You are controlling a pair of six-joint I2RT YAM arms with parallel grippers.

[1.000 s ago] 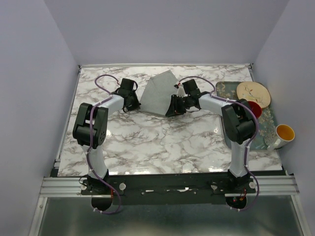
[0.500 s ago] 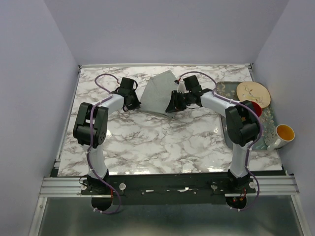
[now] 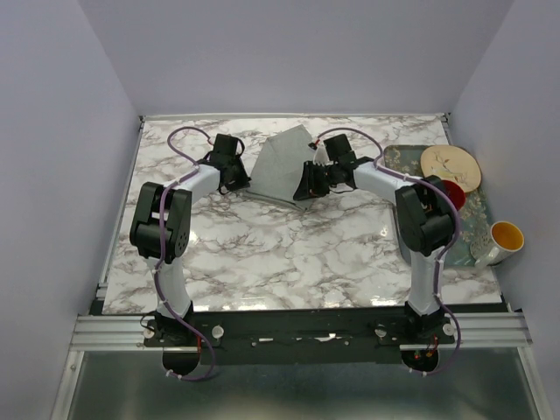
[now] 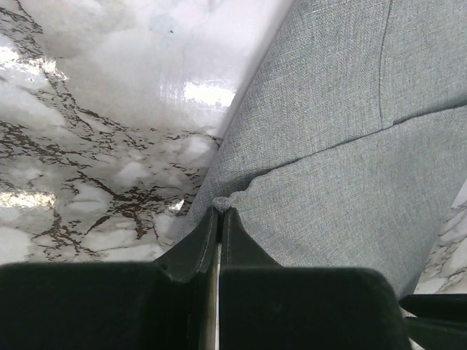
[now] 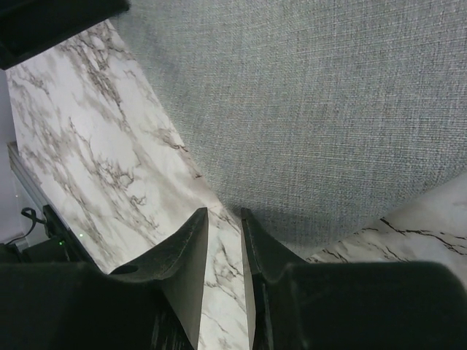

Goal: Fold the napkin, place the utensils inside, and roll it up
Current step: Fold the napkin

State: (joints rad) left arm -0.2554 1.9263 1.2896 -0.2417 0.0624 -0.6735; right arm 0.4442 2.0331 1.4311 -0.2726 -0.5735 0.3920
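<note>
The grey-green napkin [image 3: 280, 164] lies partly folded at the far middle of the marble table, with a fold line crossing it [image 4: 343, 146]. My left gripper [image 3: 245, 179] is at its left edge, shut on a small bunched bit of the napkin's hem [image 4: 220, 210]. My right gripper [image 3: 306, 188] sits low at the napkin's near right edge. It is open, and only bare marble shows between its fingers [image 5: 224, 211], with the cloth [image 5: 314, 109] just ahead of the tips. I cannot make out the utensils.
A floral grey tray [image 3: 477, 226] stands at the right edge, holding a round wooden plate [image 3: 450, 166] and a red bowl [image 3: 452, 192]. A white mug with a yellow inside [image 3: 505, 238] sits at its near right. Walls enclose the table on three sides.
The right gripper has moved a little toward the far side along the napkin's right edge. The napkin's outline has barely changed. The left gripper has barely shifted.
</note>
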